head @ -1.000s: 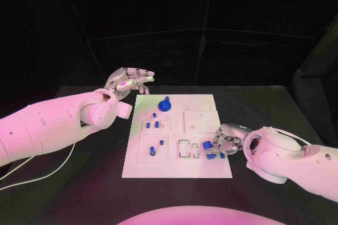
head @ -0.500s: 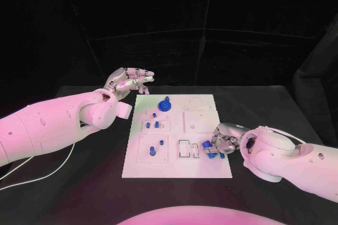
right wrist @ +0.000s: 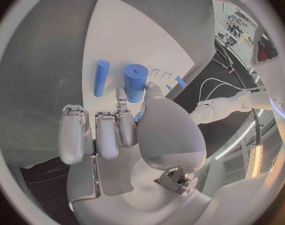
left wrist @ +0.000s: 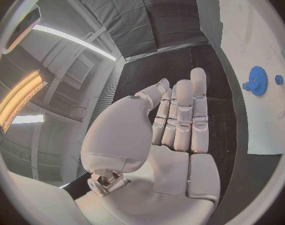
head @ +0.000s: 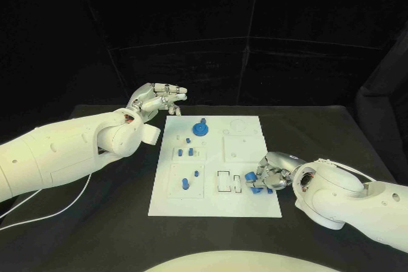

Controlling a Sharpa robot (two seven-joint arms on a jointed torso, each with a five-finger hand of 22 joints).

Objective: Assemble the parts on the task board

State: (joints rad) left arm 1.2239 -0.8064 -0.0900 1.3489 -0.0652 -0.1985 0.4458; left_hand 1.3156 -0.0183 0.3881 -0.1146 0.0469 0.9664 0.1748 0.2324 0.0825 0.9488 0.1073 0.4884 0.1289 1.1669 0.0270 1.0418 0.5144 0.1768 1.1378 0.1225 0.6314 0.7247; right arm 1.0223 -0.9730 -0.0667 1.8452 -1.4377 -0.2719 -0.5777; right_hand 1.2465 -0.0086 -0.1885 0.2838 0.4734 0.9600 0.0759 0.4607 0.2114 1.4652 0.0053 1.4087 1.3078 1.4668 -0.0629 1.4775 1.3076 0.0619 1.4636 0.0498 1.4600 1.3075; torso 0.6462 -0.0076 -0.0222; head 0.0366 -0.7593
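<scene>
Gripping a blue cylinder at the task board's right edge, the right robot hand has barely shifted; the left robot hand, empty with fingers extended, stays raised beyond the far-left corner.

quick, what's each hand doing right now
Left hand: open, holding nothing, raised beyond the task board.
Right hand: gripping a blue cylinder part over the board.

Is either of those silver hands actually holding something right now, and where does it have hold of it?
The right hand pinches a thick blue cylinder near its lower end, over the task board. The left hand holds nothing.
</scene>
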